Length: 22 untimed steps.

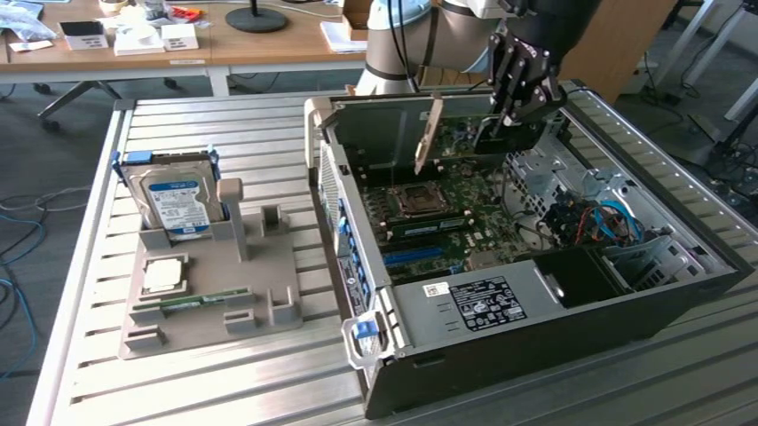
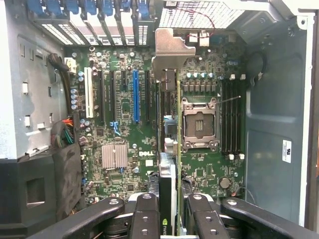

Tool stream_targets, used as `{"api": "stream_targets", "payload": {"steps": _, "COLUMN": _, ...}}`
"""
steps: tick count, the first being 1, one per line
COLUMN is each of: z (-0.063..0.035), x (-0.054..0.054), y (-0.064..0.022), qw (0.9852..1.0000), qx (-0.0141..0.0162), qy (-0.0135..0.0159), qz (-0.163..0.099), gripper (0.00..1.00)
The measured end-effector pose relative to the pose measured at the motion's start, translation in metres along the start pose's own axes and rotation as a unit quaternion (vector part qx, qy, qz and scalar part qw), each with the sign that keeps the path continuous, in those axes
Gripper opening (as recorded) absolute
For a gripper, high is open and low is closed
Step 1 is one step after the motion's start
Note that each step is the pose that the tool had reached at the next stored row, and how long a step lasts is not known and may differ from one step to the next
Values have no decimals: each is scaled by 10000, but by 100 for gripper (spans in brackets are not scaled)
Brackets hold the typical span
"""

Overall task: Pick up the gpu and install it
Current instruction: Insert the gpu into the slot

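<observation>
Plainly the claw (image 2: 172, 219) is closed partway, its two fingers (image 2: 144, 219) pinching the flat faces of the graphics card (image 2: 168, 179) near one end. The card hangs on edge inside the open computer case (image 1: 569, 319), over the motherboard (image 2: 114, 124), between the blue slot (image 2: 135, 94) and the processor socket (image 2: 199, 124). Whether it touches the board I cannot tell. I judge it light and stiff but fragile, with bare circuitry and edge contacts that would not forgive twisting or a skewed push. The broad faces are therefore the place to hold it. It is thin, black on one face with a small green logo, green along the board's edge, and has a silvery metal bracket (image 2: 172, 47) at the far end.
</observation>
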State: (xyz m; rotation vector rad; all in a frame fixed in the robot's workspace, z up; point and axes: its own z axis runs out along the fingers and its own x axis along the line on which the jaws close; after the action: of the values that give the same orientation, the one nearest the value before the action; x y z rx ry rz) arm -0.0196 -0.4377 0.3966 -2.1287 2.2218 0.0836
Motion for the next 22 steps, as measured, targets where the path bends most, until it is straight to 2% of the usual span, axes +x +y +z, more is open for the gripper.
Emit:
{"api": "stream_targets", "payload": {"steps": 6, "z": 8, "x": 72, "y": -1, "qw": 10000, "qx": -1, "qy": 0, "qz": -2, "gripper": 27}}
{"api": "stream_targets", "payload": {"steps": 22, "z": 73, "x": 99, "y": 0, "qw": 10000, "qx": -1, "qy": 0, "qz": -2, "gripper": 27}}
